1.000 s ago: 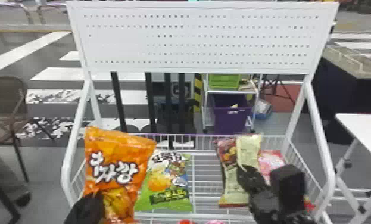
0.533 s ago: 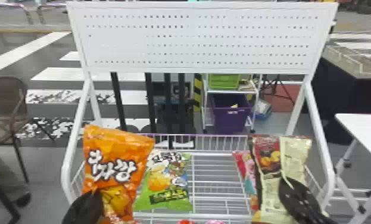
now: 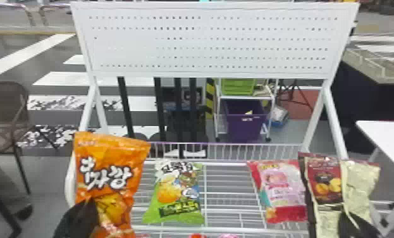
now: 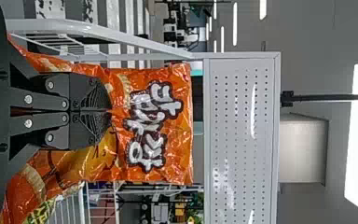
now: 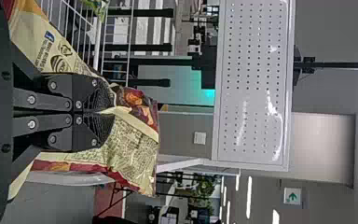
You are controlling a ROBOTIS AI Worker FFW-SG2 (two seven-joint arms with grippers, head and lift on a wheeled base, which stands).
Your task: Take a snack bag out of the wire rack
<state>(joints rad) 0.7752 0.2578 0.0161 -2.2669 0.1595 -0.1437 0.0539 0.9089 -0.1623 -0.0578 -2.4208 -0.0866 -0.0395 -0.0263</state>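
In the head view, the orange snack bag (image 3: 113, 153) stands upright at the left end of the wire rack (image 3: 219, 228), with the left gripper (image 3: 77, 220) at its lower part. The green snack bag (image 3: 170, 197) and the pink snack bag (image 3: 283, 190) lie in the rack, apart from each other. Right of the pink one is the cream-and-maroon snack bag (image 3: 327, 186), upright, with the right gripper (image 3: 357, 226) low on it. Whether either held bag is clear of the rack, I cannot tell. A perforated white panel (image 3: 212, 44) rises behind.

In the left wrist view, the left gripper (image 4: 108, 111) is closed, pinching the orange bag's film.

In the right wrist view, the right gripper (image 5: 109, 112) is closed on the cream-and-maroon bag, fingertips together over a fold.
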